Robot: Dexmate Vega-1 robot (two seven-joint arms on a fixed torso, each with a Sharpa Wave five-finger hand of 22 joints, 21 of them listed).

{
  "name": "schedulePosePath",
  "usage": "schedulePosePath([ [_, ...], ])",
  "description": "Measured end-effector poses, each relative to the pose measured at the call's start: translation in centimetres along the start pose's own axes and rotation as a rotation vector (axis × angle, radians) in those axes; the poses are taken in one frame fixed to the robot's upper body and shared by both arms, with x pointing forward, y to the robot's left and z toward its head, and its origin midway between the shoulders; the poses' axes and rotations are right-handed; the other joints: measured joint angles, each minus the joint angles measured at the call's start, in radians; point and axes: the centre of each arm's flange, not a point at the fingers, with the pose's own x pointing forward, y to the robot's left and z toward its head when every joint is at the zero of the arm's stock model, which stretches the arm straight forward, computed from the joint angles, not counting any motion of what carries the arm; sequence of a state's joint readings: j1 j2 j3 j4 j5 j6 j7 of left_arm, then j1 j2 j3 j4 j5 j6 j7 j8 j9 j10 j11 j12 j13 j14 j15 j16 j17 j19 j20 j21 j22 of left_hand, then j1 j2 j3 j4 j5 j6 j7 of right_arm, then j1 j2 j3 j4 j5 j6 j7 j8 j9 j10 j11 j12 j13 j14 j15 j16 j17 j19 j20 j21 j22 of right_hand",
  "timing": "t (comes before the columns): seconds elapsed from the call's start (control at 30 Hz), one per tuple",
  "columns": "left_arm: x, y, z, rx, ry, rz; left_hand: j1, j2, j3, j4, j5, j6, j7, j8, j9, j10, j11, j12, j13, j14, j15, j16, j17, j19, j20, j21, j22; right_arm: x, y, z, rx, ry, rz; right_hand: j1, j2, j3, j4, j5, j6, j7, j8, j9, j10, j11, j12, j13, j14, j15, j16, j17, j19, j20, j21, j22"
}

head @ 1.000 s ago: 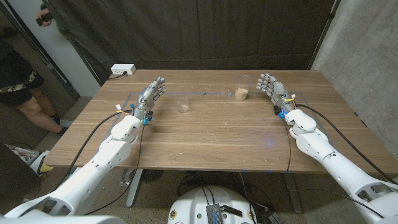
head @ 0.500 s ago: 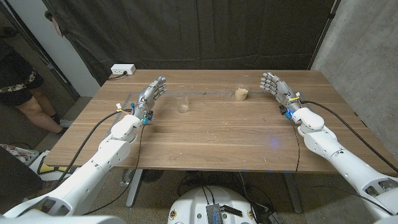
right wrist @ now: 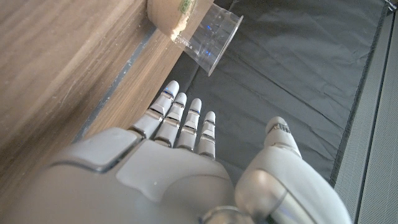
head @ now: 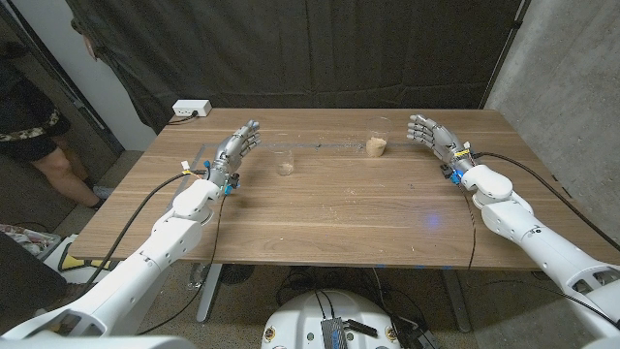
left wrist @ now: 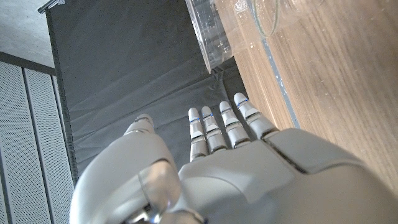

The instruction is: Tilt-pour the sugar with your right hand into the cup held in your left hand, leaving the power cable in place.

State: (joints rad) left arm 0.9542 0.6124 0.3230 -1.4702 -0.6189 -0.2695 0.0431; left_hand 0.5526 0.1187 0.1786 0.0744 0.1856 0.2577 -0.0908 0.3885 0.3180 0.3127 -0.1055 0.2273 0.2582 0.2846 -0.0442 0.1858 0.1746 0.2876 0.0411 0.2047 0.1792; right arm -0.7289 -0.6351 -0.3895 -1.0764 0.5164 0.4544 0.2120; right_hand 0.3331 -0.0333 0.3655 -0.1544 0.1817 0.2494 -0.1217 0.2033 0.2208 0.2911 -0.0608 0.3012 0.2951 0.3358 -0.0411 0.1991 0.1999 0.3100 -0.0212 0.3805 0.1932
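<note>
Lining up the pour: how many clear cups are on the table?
2: an empty cup near the left hand, a sugar-filled cup near the right hand.

In the left wrist view the empty cup (left wrist: 214,31) is cut by the frame edge, its rim partly in sight, and its base shows just a curved slice. In the right wrist view the sugar cup (right wrist: 199,28) loses its base to the edge. In the head view a person (head: 34,116) at the frame's side shows partly, and the white box (head: 191,108) at the table's (head: 329,208) far corner looks to be a power strip.
</note>
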Motion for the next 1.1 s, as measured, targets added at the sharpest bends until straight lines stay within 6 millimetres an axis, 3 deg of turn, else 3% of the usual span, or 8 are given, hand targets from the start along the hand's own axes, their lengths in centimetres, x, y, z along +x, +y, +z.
schedulePosePath([
  [0.17,-0.1,0.0,0.0,0.001,0.001,0.000,0.000,0.000,0.000,0.000,0.000,0.009,-0.002,0.004,0.000,0.005,0.002,0.000,0.000,0.002,0.002,0.000,0.000,0.000,0.000,0.000,0.000,0.0,0.1,0.2,-0.030,-0.012,0.013,0.002,-0.002,0.000,0.000,0.000,-0.002,-0.002,0.000,0.000,-0.005,-0.005,0.000,0.000,-0.007,-0.002,0.000,0.000,0.000,0.000,0.000,0.000],
  [0.33,-0.1,-0.2,0.0,0.009,-0.005,-0.004,0.000,0.000,0.000,0.000,0.000,0.012,0.001,0.004,0.000,0.005,0.002,0.000,0.000,0.005,0.005,0.000,0.000,0.005,-0.005,0.000,0.000,-0.4,-1.2,-0.2,-0.085,0.000,0.012,-0.003,-0.007,0.000,0.000,0.000,-0.015,-0.007,-0.004,0.000,-0.022,-0.007,-0.009,0.000,-0.025,0.000,-0.002,0.000,0.000,0.000,-0.004,0.000],
  [0.47,0.0,-0.4,0.0,0.016,-0.012,-0.011,0.000,0.000,0.000,0.000,0.000,0.012,0.001,0.004,0.000,0.007,0.004,0.000,0.000,0.005,0.005,0.000,0.000,0.005,-0.005,0.000,0.000,-0.7,-2.0,-0.4,-0.133,0.000,0.011,0.000,-0.011,-0.003,0.003,0.000,-0.058,-0.010,-0.012,0.000,-0.058,-0.007,-0.022,0.000,-0.061,0.001,-0.012,0.003,-0.014,0.014,-0.017,0.000],
  [0.7,-0.2,-0.7,-0.3,0.014,-0.007,-0.015,0.000,0.000,0.003,-0.003,0.000,0.012,0.001,0.004,0.000,0.008,0.006,0.000,0.000,0.011,0.003,0.000,0.000,0.005,-0.005,0.000,0.000,-0.7,-1.5,0.6,-0.194,-0.054,0.027,0.007,-0.041,-0.006,0.000,0.012,-0.131,-0.002,-0.019,-0.001,-0.128,-0.005,-0.047,0.005,-0.122,0.000,-0.019,0.000,-0.040,0.021,-0.038,-0.003],
  [0.73,-0.3,-0.8,-0.1,0.031,-0.023,-0.016,0.000,0.000,0.003,-0.003,0.000,0.012,0.002,0.004,0.000,0.008,0.006,0.000,0.000,0.012,0.001,0.000,0.000,0.005,-0.005,0.000,0.000,-0.9,-3.3,-0.6,-0.226,-0.008,0.005,0.011,-0.045,-0.006,0.000,0.016,-0.136,-0.004,-0.019,-0.002,-0.131,-0.002,-0.047,0.005,-0.125,0.004,-0.019,0.000,-0.040,0.021,-0.038,-0.003],
  [1.1,-1.0,-1.7,0.1,0.046,-0.034,-0.013,0.000,0.000,0.003,-0.003,0.000,0.018,-0.004,0.004,0.000,0.010,0.004,0.000,0.000,0.012,0.001,0.000,0.000,0.005,-0.005,0.000,0.005,-1.2,-4.2,-1.2,-0.312,-0.016,0.004,0.019,-0.053,-0.010,-0.004,0.016,-0.156,-0.005,-0.018,-0.002,-0.146,-0.010,-0.049,0.005,-0.143,0.000,-0.018,0.000,-0.052,0.020,-0.045,-0.003],
])
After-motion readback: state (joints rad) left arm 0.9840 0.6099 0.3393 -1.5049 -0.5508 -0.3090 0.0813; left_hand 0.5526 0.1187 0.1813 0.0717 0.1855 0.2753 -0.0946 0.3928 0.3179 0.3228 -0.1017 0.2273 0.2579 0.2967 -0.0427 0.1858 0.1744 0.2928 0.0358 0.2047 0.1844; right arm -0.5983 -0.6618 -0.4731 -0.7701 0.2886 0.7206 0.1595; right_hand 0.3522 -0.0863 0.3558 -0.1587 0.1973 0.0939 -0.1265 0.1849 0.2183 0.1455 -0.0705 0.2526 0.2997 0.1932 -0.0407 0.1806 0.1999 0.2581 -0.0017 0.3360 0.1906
